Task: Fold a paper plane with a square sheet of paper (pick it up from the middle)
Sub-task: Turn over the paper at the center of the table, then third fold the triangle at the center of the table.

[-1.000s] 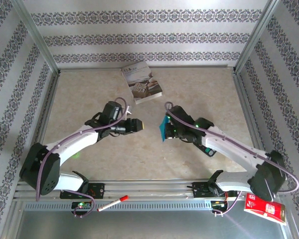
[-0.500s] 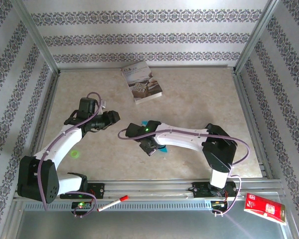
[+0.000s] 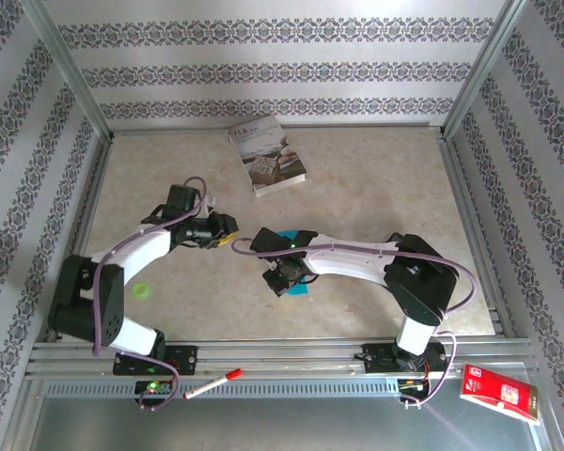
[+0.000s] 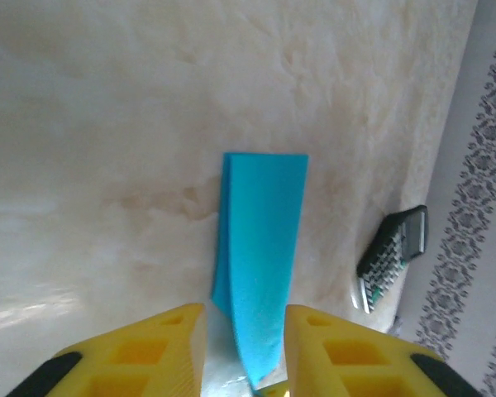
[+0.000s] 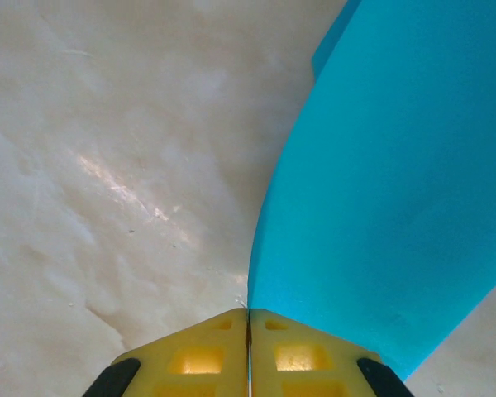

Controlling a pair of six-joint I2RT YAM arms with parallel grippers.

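The square sheet of paper is folded into a slim teal-blue dart, the paper plane [image 3: 299, 288], low over the table's middle. In the right wrist view its broad face [image 5: 397, 165] curves up from the seam of my right gripper [image 5: 248, 313], whose fingers are pressed together on its edge. The right gripper [image 3: 280, 277] hangs from an arm stretched far to the left. My left gripper [image 3: 227, 237] sits just left of it. In the left wrist view the plane's narrow end [image 4: 260, 248] runs between the yellow fingers of the left gripper [image 4: 245, 316], with a gap on each side.
A grey-white book [image 3: 267, 155] lies at the back centre. A dark keypad-like object [image 4: 393, 256] shows near the patterned wall. A red marker [image 3: 213, 383] and a red packet [image 3: 496, 390] lie on the front rail area. Metal frame posts border the table.
The right arm swung left and lowered the paper to the table's middle. The left gripper drew back, then came in toward the paper's end, its jaws narrower than before.
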